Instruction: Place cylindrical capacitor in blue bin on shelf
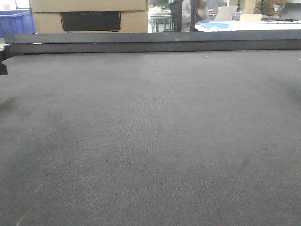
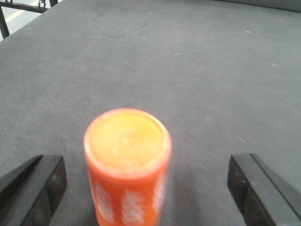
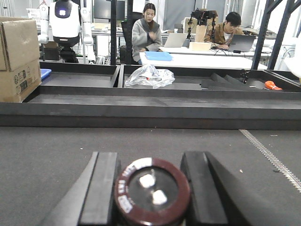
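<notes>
In the right wrist view the cylindrical capacitor (image 3: pixel 151 190) is a dark, stubby cylinder with a maroon rim, white markings and two pale terminals on its top face. My right gripper (image 3: pixel 150 162) is shut on it, with one black finger against each side, low over the dark carpeted table (image 3: pixel 42 155). In the left wrist view my left gripper (image 2: pixel 146 162) is open wide. An upright orange cylinder (image 2: pixel 127 146) stands between its fingers (image 2: pixel 33 188) without touching either. The shelf and its blue bin are out of view. Only the tip of one gripper shows in the front view.
A raised dark rail (image 1: pixel 150 41) bounds the table's far edge. Behind it are cardboard boxes (image 1: pixel 89 16) and a blue crate (image 1: pixel 16 23). The right wrist view shows black trays (image 3: pixel 155 92), a crumpled plastic bag (image 3: pixel 149 76) and people at desks.
</notes>
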Controlling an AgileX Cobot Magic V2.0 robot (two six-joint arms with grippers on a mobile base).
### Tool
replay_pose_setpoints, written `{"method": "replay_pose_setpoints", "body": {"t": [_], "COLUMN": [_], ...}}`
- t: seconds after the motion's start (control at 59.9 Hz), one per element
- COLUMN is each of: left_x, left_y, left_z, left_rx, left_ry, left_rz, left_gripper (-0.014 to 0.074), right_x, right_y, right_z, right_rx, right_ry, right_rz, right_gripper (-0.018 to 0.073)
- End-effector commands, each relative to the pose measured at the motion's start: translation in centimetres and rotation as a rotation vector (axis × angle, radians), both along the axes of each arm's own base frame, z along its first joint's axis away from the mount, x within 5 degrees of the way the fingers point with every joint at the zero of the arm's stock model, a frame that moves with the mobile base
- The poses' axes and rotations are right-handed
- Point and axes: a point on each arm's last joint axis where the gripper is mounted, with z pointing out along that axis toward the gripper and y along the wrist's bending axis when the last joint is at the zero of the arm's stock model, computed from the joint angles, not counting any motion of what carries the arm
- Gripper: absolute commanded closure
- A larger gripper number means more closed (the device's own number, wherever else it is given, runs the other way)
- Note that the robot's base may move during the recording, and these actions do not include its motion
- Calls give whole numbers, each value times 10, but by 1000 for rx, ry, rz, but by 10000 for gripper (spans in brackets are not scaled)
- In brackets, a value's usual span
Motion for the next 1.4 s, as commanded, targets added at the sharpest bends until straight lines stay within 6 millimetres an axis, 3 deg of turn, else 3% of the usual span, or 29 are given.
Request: {"method": "replay_pose_setpoints", "body": {"t": [0.0, 0.451, 0.535, 0.668, 0.819, 0.852, 0.969, 1.169, 1.387], "left_x": [12, 29, 29, 29, 27, 26, 20, 3, -34], "left_y": [10, 5, 5, 5, 4, 4, 3, -2, -16], "left_z": [-3, -24, -22, -22, -13, -8, 18, 85, 164], "left_rx": [-11, 4, 4, 4, 4, 5, 13, 51, 65], "left_ry": [-21, 19, 9, 11, 11, 7, -12, -4, -11], "left_rz": [46, 20, 20, 20, 15, 11, -7, -58, -116], "left_gripper": [-3, -3, 34, 267, 652, 706, 707, 707, 707], "right_x": [-3, -3, -3, -3, -3, -2, 1, 3, -5], "right_y": [0, 0, 0, 0, 1, 2, 5, 19, 49], "right_z": [5, 4, 4, 3, 2, 3, 12, 35, 55], "right_rx": [-6, -6, -5, -5, 6, 12, 28, 30, 16], "right_ry": [-25, -17, -16, -9, 68, 113, 235, 307, 348], "right_rz": [-2, -1, -1, 0, 14, 23, 52, 118, 232], "right_gripper": [690, 690, 690, 690, 690, 690, 690, 690, 690]}}
